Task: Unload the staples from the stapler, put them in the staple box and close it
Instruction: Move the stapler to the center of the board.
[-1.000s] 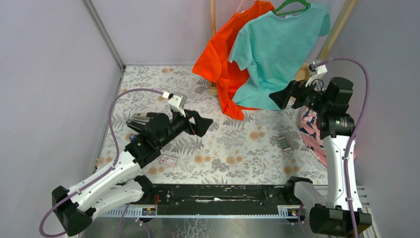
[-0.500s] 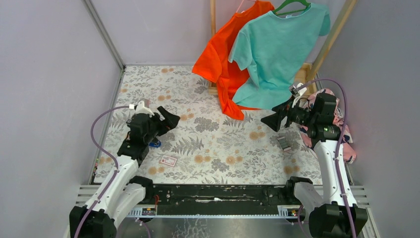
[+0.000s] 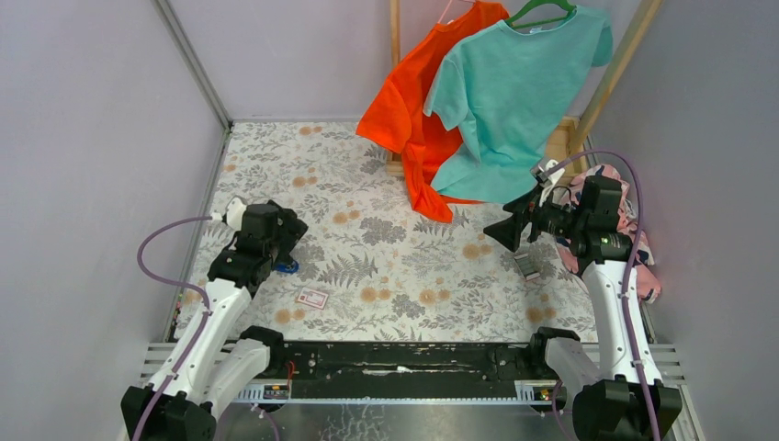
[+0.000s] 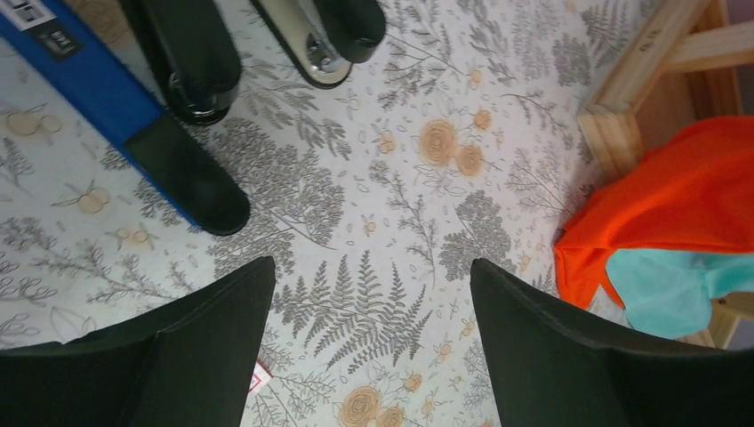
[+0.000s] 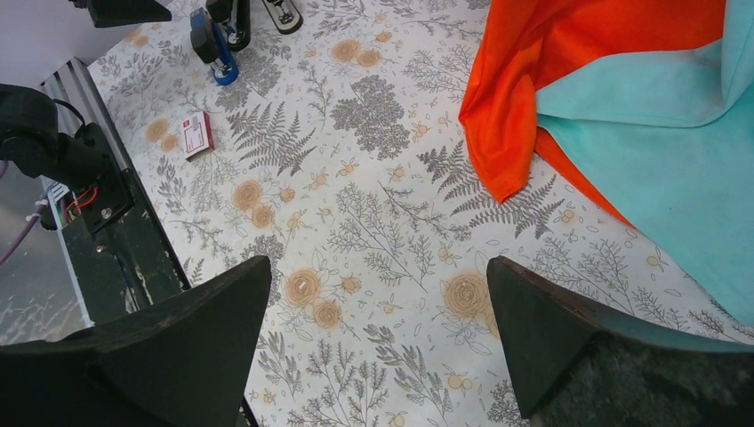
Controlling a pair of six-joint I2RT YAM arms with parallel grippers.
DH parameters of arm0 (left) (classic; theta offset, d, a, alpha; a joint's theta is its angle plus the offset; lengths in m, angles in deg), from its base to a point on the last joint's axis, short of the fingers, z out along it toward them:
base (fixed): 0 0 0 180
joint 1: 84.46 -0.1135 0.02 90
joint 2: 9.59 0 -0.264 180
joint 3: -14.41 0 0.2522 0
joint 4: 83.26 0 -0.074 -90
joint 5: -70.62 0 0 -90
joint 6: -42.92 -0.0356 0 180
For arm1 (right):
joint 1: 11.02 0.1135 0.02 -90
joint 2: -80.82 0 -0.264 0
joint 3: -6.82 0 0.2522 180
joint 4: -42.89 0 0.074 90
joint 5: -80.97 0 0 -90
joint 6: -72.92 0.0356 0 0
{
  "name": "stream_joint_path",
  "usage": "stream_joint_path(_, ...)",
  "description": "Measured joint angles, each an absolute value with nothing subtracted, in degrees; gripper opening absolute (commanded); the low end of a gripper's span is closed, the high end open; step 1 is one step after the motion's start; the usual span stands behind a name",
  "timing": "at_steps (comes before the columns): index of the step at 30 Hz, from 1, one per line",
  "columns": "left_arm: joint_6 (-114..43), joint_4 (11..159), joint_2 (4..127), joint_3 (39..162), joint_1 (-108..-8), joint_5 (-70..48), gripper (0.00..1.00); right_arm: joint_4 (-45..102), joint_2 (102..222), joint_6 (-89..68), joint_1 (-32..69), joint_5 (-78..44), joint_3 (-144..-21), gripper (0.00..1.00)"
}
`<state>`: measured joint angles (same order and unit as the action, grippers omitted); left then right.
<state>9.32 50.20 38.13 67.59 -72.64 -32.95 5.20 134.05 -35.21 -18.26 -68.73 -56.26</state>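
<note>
The stapler (image 4: 200, 62) lies spread open at the top of the left wrist view, a black arm beside a silver-grey channel (image 4: 313, 44). It also shows at the top edge of the right wrist view as the stapler (image 5: 238, 18). From above, my left arm hides it. My left gripper (image 4: 372, 267) (image 3: 287, 235) hangs open just short of it, nothing between its fingers. A small bunch of silvery strips, the staples (image 3: 526, 265), lies on the cloth at the right. Just above and left of them, my right gripper (image 3: 503, 230) (image 5: 378, 267) hovers open and empty.
A blue-and-black bar (image 4: 124, 116) (image 5: 212, 43) lies beside the stapler. A red-and-white card (image 3: 312, 297) (image 5: 196, 133) sits near the front. Orange (image 3: 404, 110) and teal (image 3: 514, 92) shirts hang on a wooden rack at the back. Patterned cloth (image 3: 634, 248) is heaped at the right wall.
My left arm has drawn back leftward and now covers the stapler from above, its jaws slightly narrower. My right arm came down and forward, then almost stopped.
</note>
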Motion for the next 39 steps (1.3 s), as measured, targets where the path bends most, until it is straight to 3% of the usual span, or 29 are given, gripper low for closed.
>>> stream_joint_path(8, 8.75, 49.17, 38.74, 67.15, -72.64, -29.91, 0.78, 4.13, 136.06, -37.25, -18.26, -69.13, -56.26, 0.99)
stream_joint_path(10, 5.60, 53.37, 38.33, 65.47, -72.66, -23.05, 0.76, 4.09, 136.63, -37.92, -18.26, -69.37, -56.26, 0.99)
stream_joint_path(14, 2.96, 77.22, 37.87, 54.06, -71.05, 1.72, 0.79, 3.96, 136.89, -39.26, -18.26, -69.98, -56.26, 0.99)
stream_joint_path(18, -0.49, 86.44, 41.56, 51.98, -60.40, 9.83, 0.82, 2.36, 136.89, -41.88, -18.26, -71.36, -56.26, 0.99)
stream_joint_path(24, -13.72, 83.53, 44.25, 62.87, -40.60, -2.11, 0.80, 0.94, 136.59, -45.86, -18.26, -73.54, -56.22, 0.99)
stream_joint_path(39, -45.93, 55.88, 40.51, 77.21, -39.38, -22.32, 0.88, -7.04, 135.43, -59.21, -18.26, -79.82, -55.83, 0.99)
